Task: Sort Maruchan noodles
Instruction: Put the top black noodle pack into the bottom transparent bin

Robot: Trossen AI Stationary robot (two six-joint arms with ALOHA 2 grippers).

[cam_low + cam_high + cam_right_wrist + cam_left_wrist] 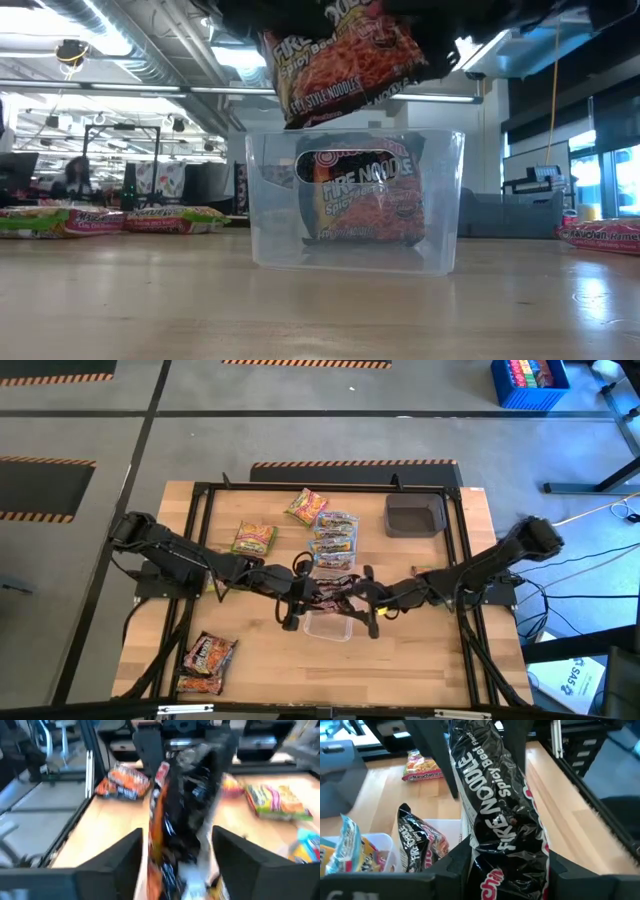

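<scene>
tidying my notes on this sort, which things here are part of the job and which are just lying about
Part of the job:
- dark Fire Noodle packet held over the clear tub
- second dark packet already in that tub
- yellow-green packets
- pale blue packets
- maroon packets

Just lying about:
- dark grey tray
- blue crate on the floor

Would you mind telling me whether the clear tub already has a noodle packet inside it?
Yes: the clear tub holds one dark Fire Noodle packet standing upright, seen through its wall.
</scene>
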